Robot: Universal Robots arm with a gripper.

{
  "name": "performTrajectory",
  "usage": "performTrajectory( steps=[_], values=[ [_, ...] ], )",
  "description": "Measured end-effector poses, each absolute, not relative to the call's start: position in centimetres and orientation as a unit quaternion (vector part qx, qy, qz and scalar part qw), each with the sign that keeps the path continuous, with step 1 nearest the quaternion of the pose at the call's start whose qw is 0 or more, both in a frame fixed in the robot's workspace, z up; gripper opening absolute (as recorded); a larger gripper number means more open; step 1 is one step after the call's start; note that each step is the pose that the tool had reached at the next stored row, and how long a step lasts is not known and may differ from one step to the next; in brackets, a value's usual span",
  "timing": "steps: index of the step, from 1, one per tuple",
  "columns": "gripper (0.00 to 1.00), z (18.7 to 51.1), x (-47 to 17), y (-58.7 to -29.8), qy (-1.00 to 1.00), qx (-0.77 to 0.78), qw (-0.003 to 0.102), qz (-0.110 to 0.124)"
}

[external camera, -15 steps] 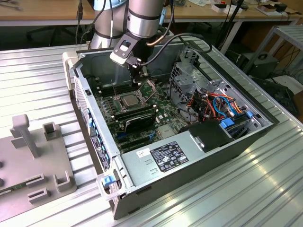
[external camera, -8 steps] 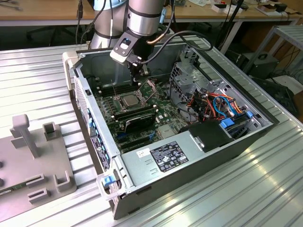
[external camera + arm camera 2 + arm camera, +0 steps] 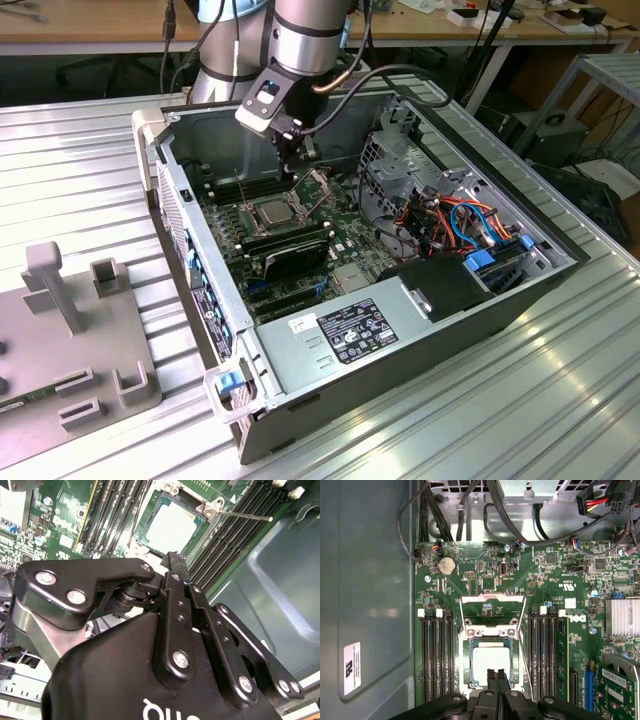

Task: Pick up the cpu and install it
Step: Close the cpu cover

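Install step, seating judged done: you had the cpu [image 3: 491, 665] lying in its socket [image 3: 468, 662], hold-down frame [image 3: 492, 611] raised and not yet latched, gripper [image 3: 496, 674] just above, fingers pressed together on nothing; next move needed clearance from that frame.

A silver-grey tubular arm [image 3: 305, 35], a black cable [image 3: 395, 70] looping beside it, carries a white-and-black camera block [image 3: 262, 100] just above the glossy black gripper [image 3: 173, 560], whose slim linked fingers [image 3: 175, 595] and broad knuckle plates are pinned with round silver screws [image 3: 180, 658], with white lettering [image 3: 155, 711] on its body.
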State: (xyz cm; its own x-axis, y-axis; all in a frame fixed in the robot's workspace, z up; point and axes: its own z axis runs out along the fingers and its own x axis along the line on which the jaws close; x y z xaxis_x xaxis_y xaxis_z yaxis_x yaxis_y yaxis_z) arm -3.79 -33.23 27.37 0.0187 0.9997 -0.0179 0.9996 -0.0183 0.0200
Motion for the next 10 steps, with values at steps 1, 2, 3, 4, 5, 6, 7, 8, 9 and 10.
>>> performTrajectory(
  steps=[1, 2, 3, 4, 5, 6, 7, 8, 9, 10],
  values=[
    [0.11, 27.37, -3.58, -33.23, 0.701, 0.714, 0.013, 0.001],
    [0.11, 27.37, -3.44, -33.23, 0.701, 0.713, 0.013, 0.001],
    [0.11, 27.37, -3.43, -33.23, 0.700, 0.714, 0.013, 0.001],
    [0.11, 27.37, -3.42, -33.22, 0.701, 0.714, 0.013, 0.001],
    [0.11, 27.37, -3.41, -33.22, 0.700, 0.714, 0.013, 0.001],
    [0.11, 27.37, -3.41, -33.22, 0.700, 0.714, 0.013, 0.001],
    [0.11, 27.37, -3.41, -33.23, 0.701, 0.714, 0.013, 0.001],
    [0.11, 27.37, -3.41, -33.23, 0.700, 0.714, 0.013, 0.001],
    [0.11, 27.37, -3.41, -33.22, 0.700, 0.714, 0.013, 0.001],
    [0.11, 27.37, -3.41, -33.23, 0.700, 0.714, 0.013, 0.001]
  ],
)
